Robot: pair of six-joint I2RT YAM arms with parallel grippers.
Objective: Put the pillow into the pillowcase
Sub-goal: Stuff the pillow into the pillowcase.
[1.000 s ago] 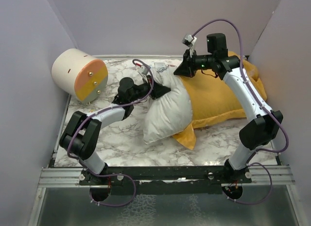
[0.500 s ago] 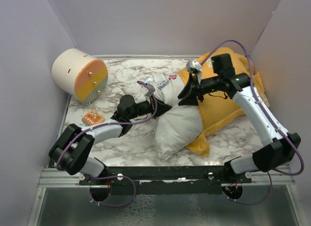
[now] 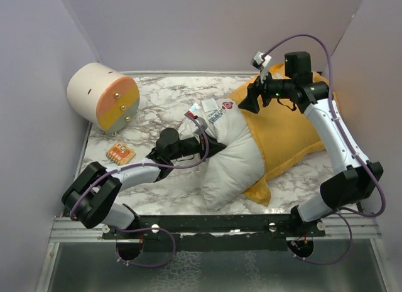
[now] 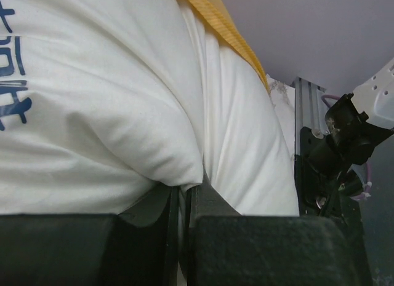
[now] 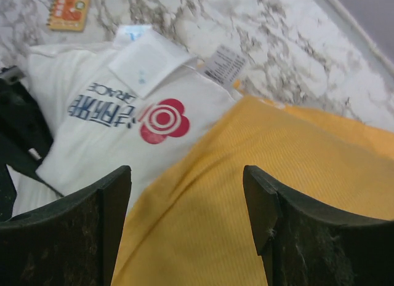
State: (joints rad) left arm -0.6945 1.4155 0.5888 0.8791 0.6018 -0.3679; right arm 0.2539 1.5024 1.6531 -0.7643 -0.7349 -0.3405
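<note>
item 1 – pillow point(image 3: 231, 159): white, plump, lies diagonal at table centre, long axis approx 12-to-6 o'clock. printed label point(image 3: 218, 110) w/ red logo at its 12 o'clock end, bare.

item 2 – pillowcase point(image 3: 289, 132): orange-yellow, spread at 3 o'clock of pillow, out toward table's 2 o'clock corner. its hem point(image 4: 225, 27) crosses pillow's 3 o'clock flank. a tongue of orange shows under pillow's 5 o'clock corner, so pillow seems to sit in the mouth: lower layer beneath, upper layer over one side only.

item 3 – left gripper point(image 4: 183, 203): at pillow's 9 o'clock edge, jaws together, clamped on a fold of pillow fabric.

item 4 – right gripper point(image 5: 188, 184): above hem near label end, approx 1 o'clock of pillow. jaws wide apart, nothing between, not touching cloth as far as wrist view shows.

item 5 – misc: cream-orange cylinder point(image 3: 103, 97) at table's 10 o'clock; small orange card point(image 3: 120, 152) at 9 o'clock; marble table point(image 3: 169, 94).

status (est.): part done. mouth open, one long side covered. label end, 9 o'clock flank and 6 o'clock end all out, so more than half exposed. left to do: grip upper layer, draw it across toward 9 o'clock while pillow is fed in, then seat corners. how deep pillow reaches inside case: can't tell, hidden by cloth.
</note>
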